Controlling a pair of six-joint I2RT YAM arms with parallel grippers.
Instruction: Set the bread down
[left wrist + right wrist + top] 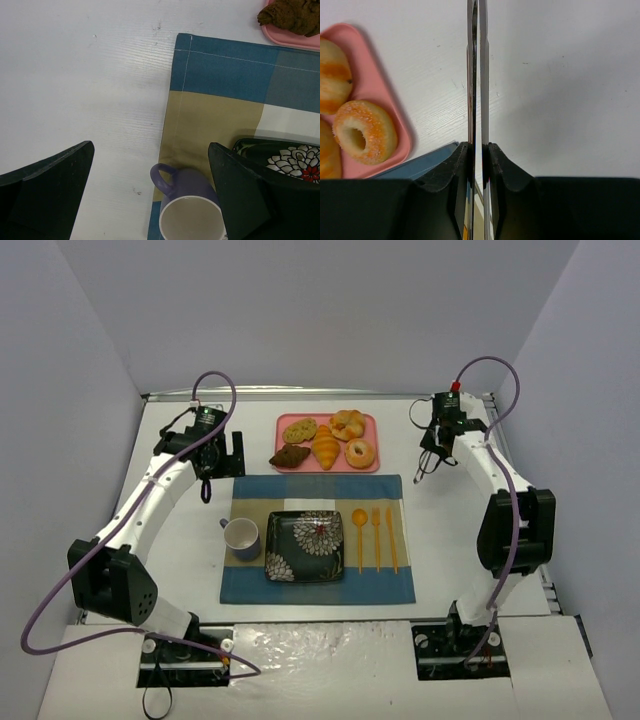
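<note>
Golden-orange ridged croissant (326,447) lies on pink rectangular tray (320,420), upper centre. Left gripper (151,146) has jaws spread wide. Right gripper (477,150) is pinching thin metal tongs (476,75).

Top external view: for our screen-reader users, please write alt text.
A croissant lies among pastries on a pink tray behind a placemat set with plate, mug and orange cutlery. Left gripper hangs left of the tray; right gripper holds thin tongs.
</note>
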